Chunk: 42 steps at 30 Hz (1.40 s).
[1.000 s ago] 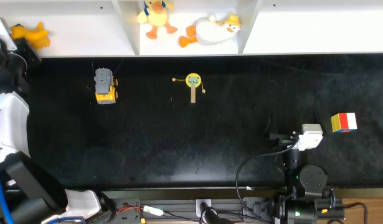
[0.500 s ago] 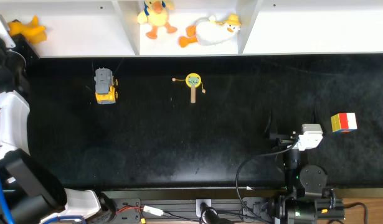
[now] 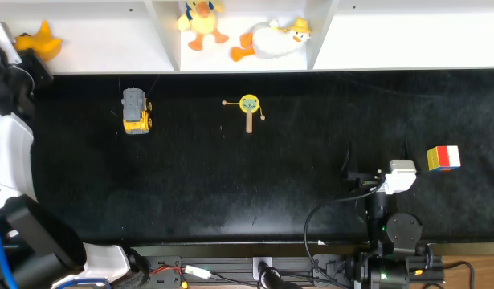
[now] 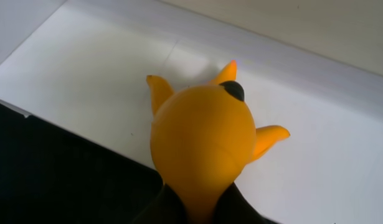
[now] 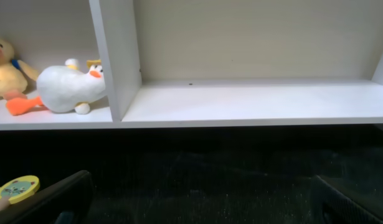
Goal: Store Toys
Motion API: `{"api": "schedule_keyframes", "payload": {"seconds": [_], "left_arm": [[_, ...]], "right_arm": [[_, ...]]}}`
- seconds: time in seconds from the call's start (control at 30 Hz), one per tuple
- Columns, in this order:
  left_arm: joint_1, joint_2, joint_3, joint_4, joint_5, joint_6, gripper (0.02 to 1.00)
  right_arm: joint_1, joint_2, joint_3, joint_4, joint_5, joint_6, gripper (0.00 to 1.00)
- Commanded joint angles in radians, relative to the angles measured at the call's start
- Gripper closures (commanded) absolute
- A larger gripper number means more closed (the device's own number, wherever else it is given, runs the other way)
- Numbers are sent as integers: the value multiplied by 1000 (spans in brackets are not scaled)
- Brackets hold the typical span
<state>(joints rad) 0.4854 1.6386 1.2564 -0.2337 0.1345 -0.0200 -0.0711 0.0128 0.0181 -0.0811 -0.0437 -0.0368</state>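
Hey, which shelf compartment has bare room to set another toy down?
The right compartment, past the divider from the white goose, is bare. The middle compartment is crowded with that goose and the yellow duck. The left compartment has room beside the orange toy.

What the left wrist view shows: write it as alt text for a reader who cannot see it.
An orange toy, gripped at its narrow end by the left arm's jaws, with a white shelf floor behind it. Short orange points and a black spot show on the toy's far side; the black tabletop borders the shelf.
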Motion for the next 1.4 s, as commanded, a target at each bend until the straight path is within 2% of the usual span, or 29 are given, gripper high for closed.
{"api": "schedule_keyframes", "payload": {"seconds": [0.03, 0.43, 1.07, 1.13, 1.23, 1.27, 1.3, 1.4], "left_arm": [[-5, 10, 81, -70, -36, 45, 982], [-5, 20, 87, -86, -35, 49, 985], [-32, 103, 89, 24, -11, 46, 972], [-32, 110, 89, 22, 2, 46, 895], [-34, 119, 89, 22, 3, 46, 842], [-34, 122, 89, 22, 3, 46, 783], [-34, 123, 89, 22, 3, 46, 673], [-34, 124, 89, 27, 3, 46, 522]], "right_arm": [[5, -9, -13, 3, 11, 7, 5], [5, -9, -13, 3, 11, 7, 5], [5, -9, -13, 3, 11, 7, 5], [5, -9, -13, 3, 11, 7, 5], [5, -9, -13, 3, 11, 8, 7], [5, -9, -13, 3, 11, 7, 7], [5, -9, -13, 3, 11, 7, 5], [5, -9, -13, 3, 11, 7, 7]]}}
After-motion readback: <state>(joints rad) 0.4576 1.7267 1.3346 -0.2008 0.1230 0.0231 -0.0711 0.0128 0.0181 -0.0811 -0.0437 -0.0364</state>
